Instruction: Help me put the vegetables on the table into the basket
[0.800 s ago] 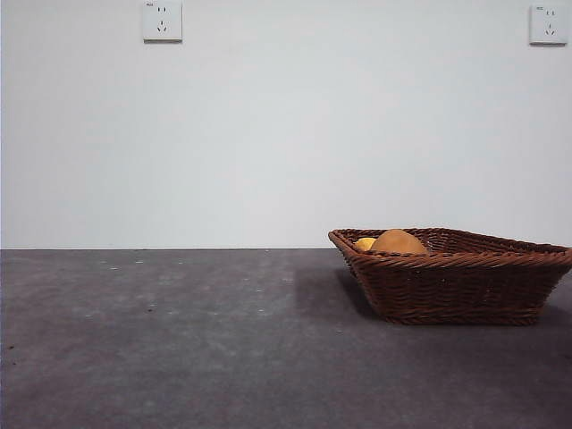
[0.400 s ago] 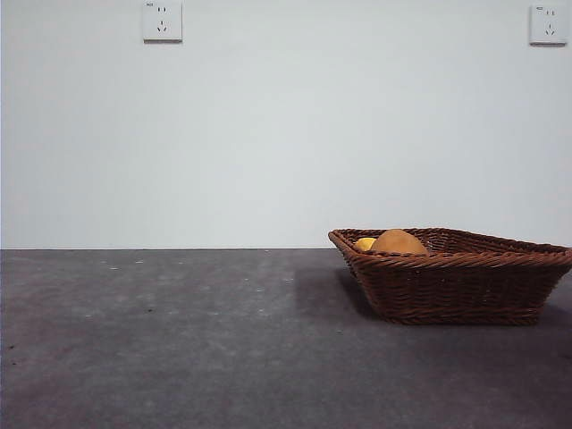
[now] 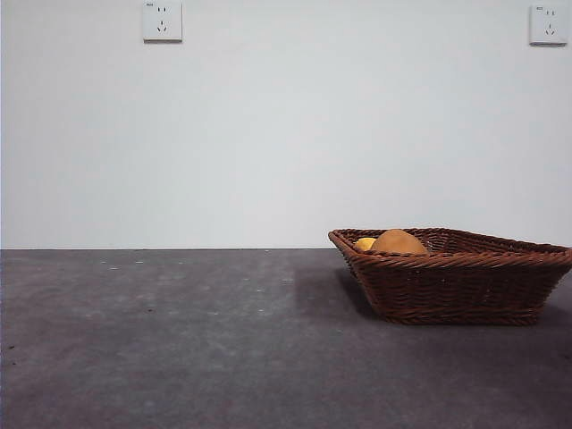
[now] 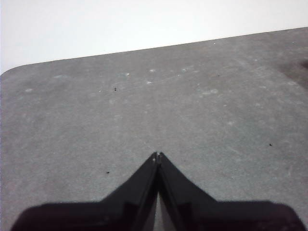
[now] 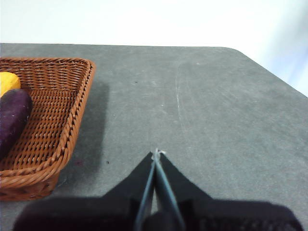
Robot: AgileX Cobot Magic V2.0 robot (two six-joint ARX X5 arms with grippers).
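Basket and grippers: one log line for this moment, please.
basket: holds potato, corn, eggplant | left gripper: shut, empty | right gripper: shut, empty

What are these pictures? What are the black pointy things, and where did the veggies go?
It's a robot with two arms at a grey table. One picture looks across the table; the other two come from cameras on the arms' wrists. The black points are its pinchers: the left gripper and the right gripper, both shut and holding nothing. The veggies lie in the brown basket: a potato, yellow corn and a purple eggplant. I see none on the table.
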